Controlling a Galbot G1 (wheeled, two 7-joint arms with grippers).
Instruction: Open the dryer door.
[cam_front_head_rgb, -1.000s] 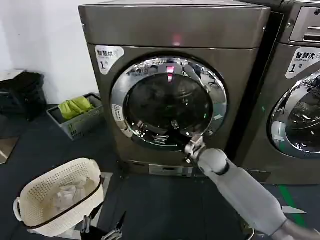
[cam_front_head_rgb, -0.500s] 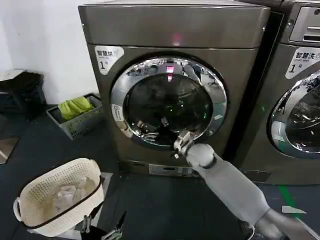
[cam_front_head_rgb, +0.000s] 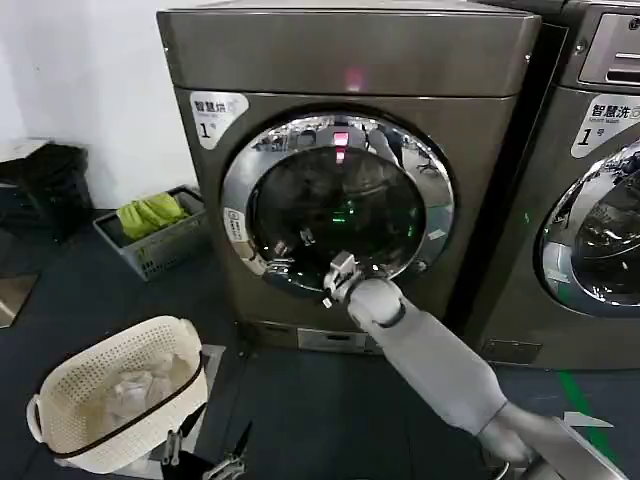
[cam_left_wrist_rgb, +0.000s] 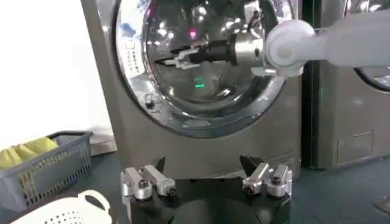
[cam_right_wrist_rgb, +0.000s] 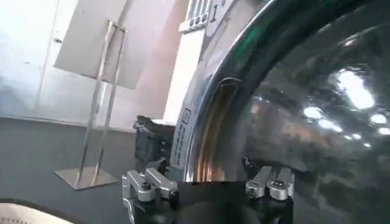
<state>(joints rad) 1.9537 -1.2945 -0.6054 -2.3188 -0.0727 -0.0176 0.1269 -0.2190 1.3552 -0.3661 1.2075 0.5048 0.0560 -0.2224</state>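
Right pincer (cam_front_head_rgb: 332, 281) against dryer door (cam_front_head_rgb: 300, 135)

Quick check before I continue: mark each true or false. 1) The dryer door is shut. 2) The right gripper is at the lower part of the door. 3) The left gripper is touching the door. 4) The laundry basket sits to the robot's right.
1) True: the dryer door sits flush in the machine front.
2) True: the right gripper is at its lower chrome ring.
3) False: the left gripper hangs low, apart from the door.
4) False: the laundry basket is on the robot's left.
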